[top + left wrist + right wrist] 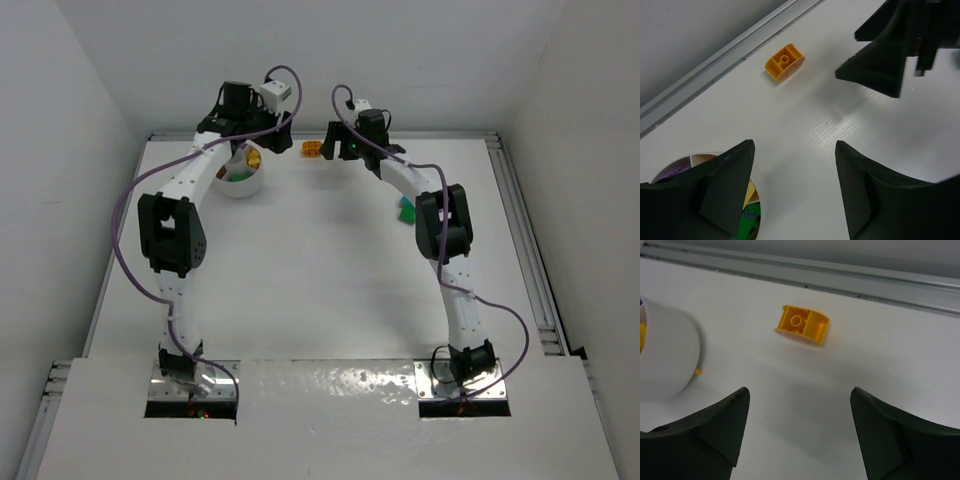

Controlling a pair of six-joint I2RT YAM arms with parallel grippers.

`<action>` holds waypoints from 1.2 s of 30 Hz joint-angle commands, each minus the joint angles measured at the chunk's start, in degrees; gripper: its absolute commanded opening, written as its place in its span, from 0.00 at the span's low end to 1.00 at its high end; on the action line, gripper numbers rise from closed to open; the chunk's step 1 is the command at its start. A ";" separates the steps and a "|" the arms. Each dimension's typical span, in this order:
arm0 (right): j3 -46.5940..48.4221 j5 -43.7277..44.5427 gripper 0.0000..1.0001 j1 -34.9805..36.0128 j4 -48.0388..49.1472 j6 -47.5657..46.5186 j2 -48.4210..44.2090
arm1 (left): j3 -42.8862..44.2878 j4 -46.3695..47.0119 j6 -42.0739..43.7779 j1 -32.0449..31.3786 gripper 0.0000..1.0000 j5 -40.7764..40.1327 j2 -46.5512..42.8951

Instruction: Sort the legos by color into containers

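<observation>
Orange lego (pixel 802 325), white bowl (pixel 667 357)

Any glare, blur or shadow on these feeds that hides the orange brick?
Top external: even light, glare only on the glossy panel by the bases, orange brick tiny but unhidden. Left wrist: brick clear, left claw dark and out of focus up close. Right wrist: brick crisp with a faint shadow, bowl wall softly blurred.
</observation>
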 commanded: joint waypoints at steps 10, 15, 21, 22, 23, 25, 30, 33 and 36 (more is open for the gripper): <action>13.67 19.17 0.32 0.04 34.64 34.29 14.51 | -3.19 3.94 -1.25 -0.05 0.64 2.22 2.52; 12.05 19.09 0.41 -0.13 39.82 38.74 18.15 | -0.13 15.17 -7.40 -0.66 0.67 4.50 9.19; -4.80 17.24 0.45 -1.45 40.97 31.70 5.68 | 18.85 24.76 -5.22 -2.68 0.86 3.37 24.92; -7.01 16.63 0.47 -1.80 41.93 31.78 4.17 | 19.04 26.17 -4.17 -2.69 0.91 2.58 25.46; -9.04 16.45 0.47 -2.59 43.94 32.05 2.77 | 18.60 28.27 -3.20 -2.69 0.95 1.96 25.81; -13.88 16.45 0.49 -3.47 44.66 32.31 -0.67 | 18.51 31.62 -0.91 -2.86 1.00 1.60 27.48; -17.75 12.32 0.49 -3.82 40.89 27.48 -4.88 | 18.08 39.08 -8.52 -2.95 1.00 -3.49 31.26; -21.27 9.34 0.49 -3.82 41.58 27.39 -6.47 | 17.63 45.33 -14.32 -2.95 0.98 -6.39 32.67; -24.08 6.17 0.49 -3.82 41.85 27.39 -8.41 | 17.72 50.60 -20.64 -3.04 0.96 -8.41 34.07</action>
